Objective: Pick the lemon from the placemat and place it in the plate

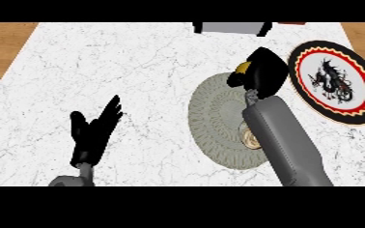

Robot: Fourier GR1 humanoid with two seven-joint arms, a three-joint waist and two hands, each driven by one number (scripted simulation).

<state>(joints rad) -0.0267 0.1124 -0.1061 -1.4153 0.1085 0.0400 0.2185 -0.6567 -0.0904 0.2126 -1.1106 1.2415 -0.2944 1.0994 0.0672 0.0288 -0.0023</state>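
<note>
Nearest, at the lower left, the left hand (92,133) rests open over the white marble counter (107,67), fingers straight and slightly spread, touching nothing and well apart from the work.

To the right, the right forearm runs up from the near edge across a round grey woven placemat (214,111), hiding much of its right half. At the mat's far edge the right hand (262,75) is curled over the lemon (244,67). Only a small yellow patch shows, at the hand's left side just under the knuckles, so the lemon lies at the far rim of the placemat, mostly hidden inside the hand. From that patch it looks bright yellow and smooth; its full shape and size cannot be told.

The main risk, as I judge it, is the grip itself: a rounded, slick fruit caught off-centre could roll out sideways as the hand rises, and the exposed part on the left suggests the fingers may not wrap it fully.

Just right of the hand lies the plate (328,79), white-centred with a black dragon figure and a red and black scalloped rim. Being so near, the carry is short, but a low sweep could knock its rim.

At the far edge sits a grey box (230,27), only partly seen.
</note>
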